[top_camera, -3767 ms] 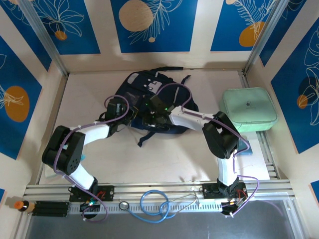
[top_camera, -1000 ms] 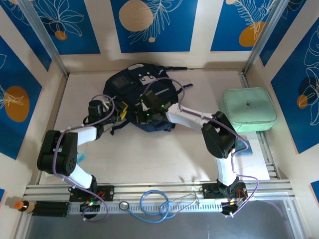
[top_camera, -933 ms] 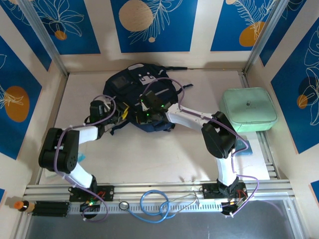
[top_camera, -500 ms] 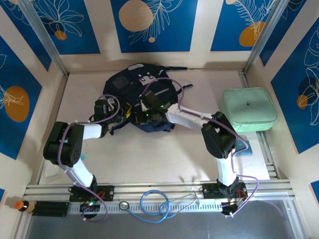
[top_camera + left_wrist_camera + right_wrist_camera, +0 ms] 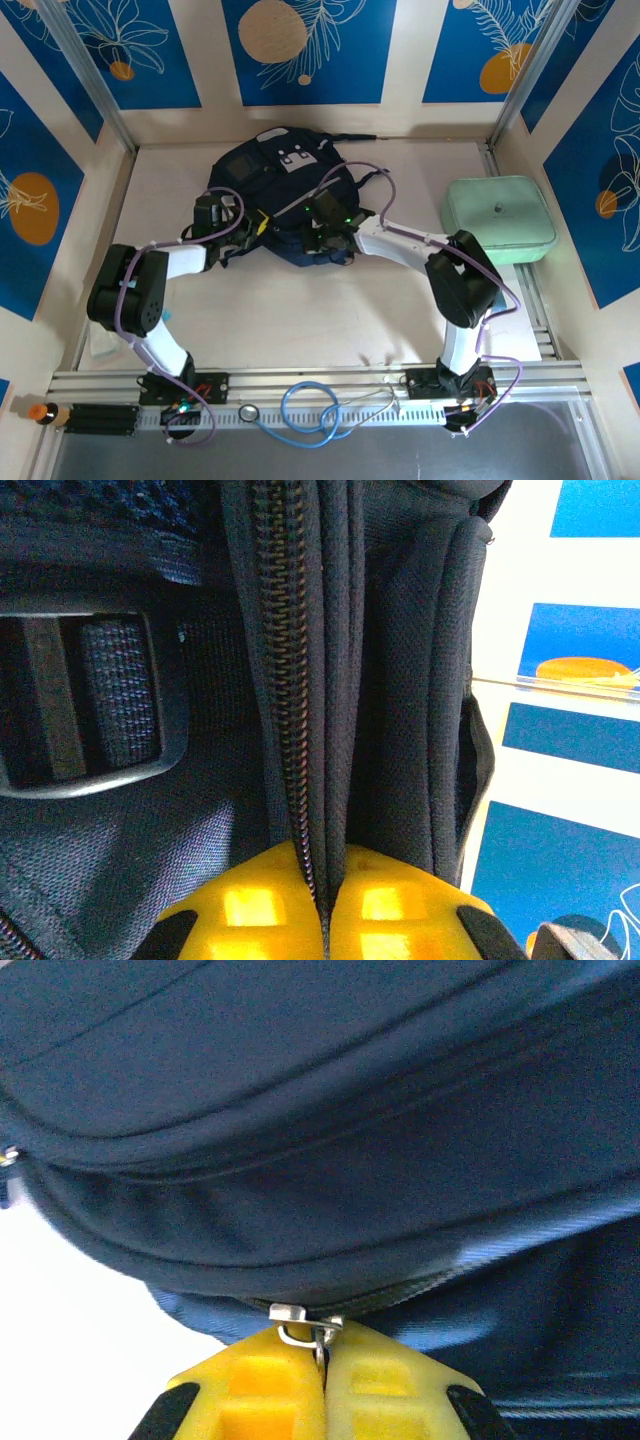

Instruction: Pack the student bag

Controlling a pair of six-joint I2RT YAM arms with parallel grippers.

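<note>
Student bag [image 5: 262, 172] in the upper centre of the top view, flat on the pale table [image 5: 300, 310], grey patches toward the back wall. Left gripper [image 5: 257, 221] at the bag's lower left edge and right gripper [image 5: 321, 240] at its lower middle, with both arms reaching in from the bottom corners and covering much of the near rim.

In the left wrist view, left gripper [image 5: 323, 905] pinched tight on a fold of navy fabric, yellow fingers [image 5: 250, 908] pressed together at the foot of the zip [image 5: 285, 680]. Grey buckle [image 5: 95, 710] at mid left.

In the right wrist view, right gripper [image 5: 322, 1360] clamped on the metal zip pull [image 5: 298, 1318] beneath the bulging side.

Mint-green case [image 5: 500, 220] well apart at the right edge. Coiled blue cable [image 5: 310, 405] at bottom centre, past the near rail.
</note>
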